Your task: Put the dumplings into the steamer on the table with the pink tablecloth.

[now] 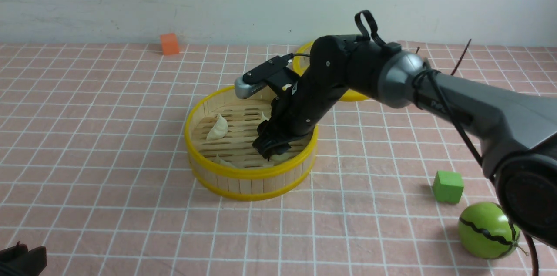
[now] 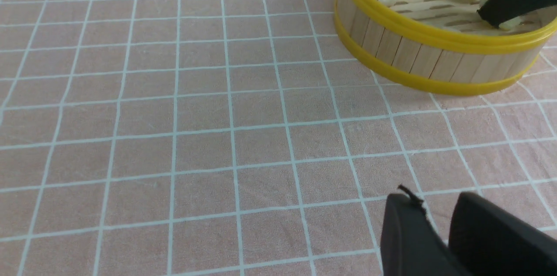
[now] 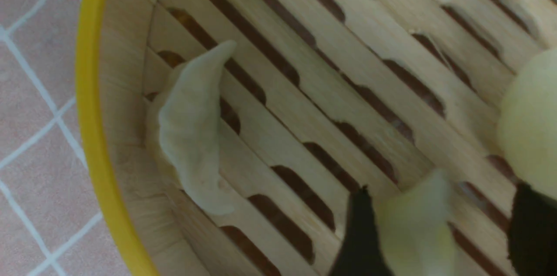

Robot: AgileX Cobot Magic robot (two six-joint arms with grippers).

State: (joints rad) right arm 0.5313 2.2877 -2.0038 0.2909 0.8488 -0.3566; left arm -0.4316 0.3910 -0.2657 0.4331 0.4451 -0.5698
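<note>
- Note four small pale crescent dumplings [image 1: 217, 129], all inside the round bamboo-slat steamer with yellow rims [image 1: 250, 174], lying apart on its slotted floor.
- Read the black right gripper [image 3: 443, 188] as parted wide, low inside the steamer, with one dumpling [image 3: 417, 234] between its jaws but apparently unclamped, judging by the gap on one side.
- Read the dark left gripper [image 2: 436, 200] as slightly parted, with nothing between its fingertips, well apart from the steamer and over the pink tablecloth with a white grid [image 2: 196, 206].
- Treat the step in hand as letting go of the last dumpling and backing out; probably nearly finished.
- Make sure of full release before rising, so as not to drag the soft-looking piece up by its pleated edge.
- Lift straight up first, slowly, without twisting; move sideways only once above the yellow rim.
- Mind the neighbouring pale dumpling [image 3: 531, 128], close beside one finger; avoid widening the jaws into it.
- Avoid catching a fingertip in the floor slots or nudging the wall, for fear of shifting the whole steamer.
- Once clear, check for all four resting on the slats, then draw the right arm back.
</note>
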